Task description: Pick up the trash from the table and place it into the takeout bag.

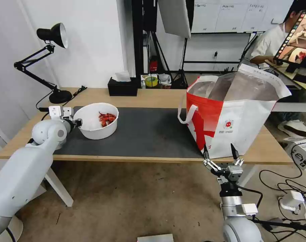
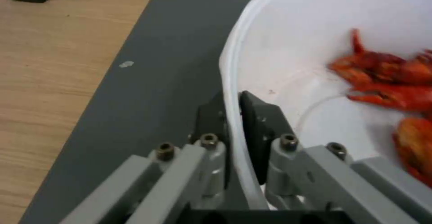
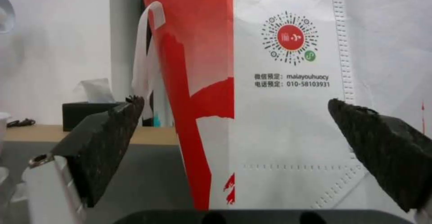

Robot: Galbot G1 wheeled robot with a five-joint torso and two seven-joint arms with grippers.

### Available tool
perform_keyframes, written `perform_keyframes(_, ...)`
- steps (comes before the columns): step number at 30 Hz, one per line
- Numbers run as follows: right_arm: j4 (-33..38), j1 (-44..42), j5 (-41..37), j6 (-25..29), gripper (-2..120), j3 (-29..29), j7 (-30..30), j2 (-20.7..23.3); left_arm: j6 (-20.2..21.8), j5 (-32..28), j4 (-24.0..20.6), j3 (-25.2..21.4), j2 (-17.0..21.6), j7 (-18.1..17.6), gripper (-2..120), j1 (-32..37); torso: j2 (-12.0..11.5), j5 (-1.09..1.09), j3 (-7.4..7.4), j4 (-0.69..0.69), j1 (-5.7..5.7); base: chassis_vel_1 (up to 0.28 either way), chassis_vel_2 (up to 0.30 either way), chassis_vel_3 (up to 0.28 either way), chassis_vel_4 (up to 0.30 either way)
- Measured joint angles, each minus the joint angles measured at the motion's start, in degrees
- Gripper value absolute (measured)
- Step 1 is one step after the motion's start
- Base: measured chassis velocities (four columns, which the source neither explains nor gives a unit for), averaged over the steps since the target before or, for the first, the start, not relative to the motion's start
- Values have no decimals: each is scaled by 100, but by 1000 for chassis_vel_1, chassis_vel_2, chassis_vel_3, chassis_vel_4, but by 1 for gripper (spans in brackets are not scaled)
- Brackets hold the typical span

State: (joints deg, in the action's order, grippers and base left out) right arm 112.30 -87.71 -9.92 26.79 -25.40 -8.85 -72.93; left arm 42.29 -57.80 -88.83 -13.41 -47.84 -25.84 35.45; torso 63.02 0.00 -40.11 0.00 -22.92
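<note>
The left gripper (image 2: 233, 116) has the near rim of the white bowl (image 1: 92, 129) pinched between its jaws, one dark pad inside the wall and one outside, closed narrow on the thin plastic; the red shells (image 2: 391, 82) lie deeper in the bowl, beyond the jaws and off to one side of them, not touching the pads; the bowl itself rests on the dark grey mat (image 1: 153, 131) of the worktop (image 1: 153, 95).

To do this step well, I judge the lift should be slow and level, since a rim pinch on one side leaves the bowl's weight hanging away from the jaws and it may tilt and spill the shells; raising it enough to clear the mat before travelling, and keeping the grip firm without buckling the soft wall, seems wise; the carry then has to rise above the tall rim of the takeout bag (image 1: 247, 114), which stands well apart from these jaws, across the mat.

The right gripper (image 1: 221, 155) waits with its jaws spread wide, holding nothing; the takeout bag's white front panel with the small round logo (image 3: 291, 37) stands just ahead of them, near but not between the pads.
</note>
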Motion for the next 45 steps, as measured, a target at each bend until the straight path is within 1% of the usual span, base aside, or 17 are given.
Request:
perform_keyframes(1,0,10,0,0,100,1,-2,1,-4,-1,0,-1,1,2,5,5,0,0,0,0,0,0,0,0,0)
perform_keyframes(2,0,10,0,0,100,1,-2,1,-4,-1,0,-1,1,2,5,5,0,0,0,0,0,0,0,0,0)
perform_keyframes(3,0,16,0,0,100,1,-3,2,-7,-1,0,-4,3,3,1,7,0,0,0,-1,0,0,0,0,0)
perform_keyframes(4,0,25,-1,-1,100,1,-5,6,-8,-2,-2,-8,7,2,0,10,0,1,0,-1,0,0,0,0,0)
perform_keyframes(17,42,42,-8,-12,100,-8,-8,35,-9,-83,-119,-91,47,-13,0,-2,0,0,0,0,0,0,0,0,0)
perform_keyframes(25,75,21,-11,-14,100,-24,-9,38,-9,-434,-257,-183,149,-163,0,-101,0,0,0,0,0,0,0,0,0)
perform_keyframes(28,80,26,-12,-15,100,-24,-10,33,-10,-704,-382,-228,190,-299,0,-124,0,0,0,0,0,0,0,0,0)
perform_keyframes(30,80,28,-12,-16,100,-23,-10,30,-10,-781,-407,-235,195,-345,0,-135,0,0,0,0,0,0,0,0,0)
perform_keyframes(32,80,31,-11,-17,100,-17,-10,20,-11,-985,-463,-258,202,-484,0,-178,0,0,0,0,0,0,0,0,0)
perform_keyframes(38,83,31,-10,-18,100,-15,-11,13,-13,-1248,-569,-275,205,-670,0,-276,0,0,0,0,0,0,0,0,0)
perform_keyframes(40,87,24,-9,-18,100,-16,-11,10,-15,-1471,-695,-278,198,-866,0,-357,0,0,0,0,0,0,0,0,0)
perform_keyframes(42,89,23,-7,-18,100,-16,-11,8,-15,-1546,-737,-277,191,-926,0,-389,0,0,0,0,0,0,0,0,0)
perform_keyframes(43,93,21,-6,-18,100,-16,-10,6,-15,-1724,-828,-259,180,-1083,0,-464,0,0,0,0,0,0,0,0,0)
perform_keyframes(44,96,22,-6,-18,100,-16,-10,5,-15,-1828,-881,-241,173,-1157,0,-507,0,0,0,0,0,0,0,0,0)
perform_keyframes(45,96,22,-6,-18,100,-16,-10,5,-15,-1828,-881,-241,173,-1157,0,-507,0,0,0,0,0,0,0,0,0)
